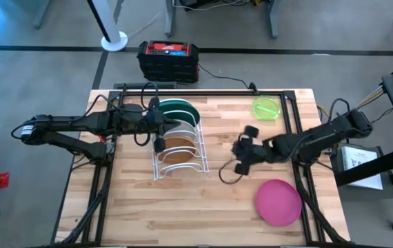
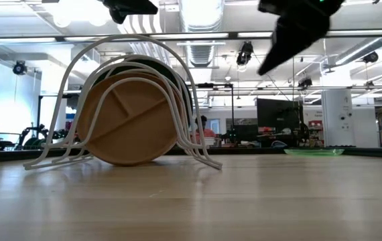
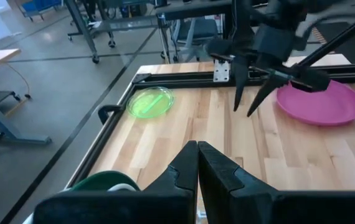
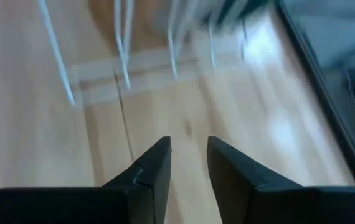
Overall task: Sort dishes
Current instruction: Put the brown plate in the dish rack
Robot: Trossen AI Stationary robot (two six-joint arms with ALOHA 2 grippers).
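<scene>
Inside the white wire rack [image 1: 180, 150], the brown divided plate [image 2: 127, 124] hid most of the dark green plate [image 1: 179, 108]. Left pincer [image 3: 197, 163] hovered above, fingers together. Right pincer [image 4: 188, 163], slightly apart, held nothing between rack and pink plate [image 1: 278, 201]; lime plate [image 1: 266, 108] lay at the counter's [image 1: 148, 213] far edge.

The brown divided plate [image 1: 177, 147] stands on edge with the white plate [image 1: 180, 129] and dark green plate [image 1: 179, 108] (all beneath the left gripper [image 1: 158, 145]). The lime plate [image 1: 266, 108] and magenta plate [image 1: 278, 201] lie flat, apart from the right gripper [image 1: 240, 167], on opposite sides of it.
</scene>
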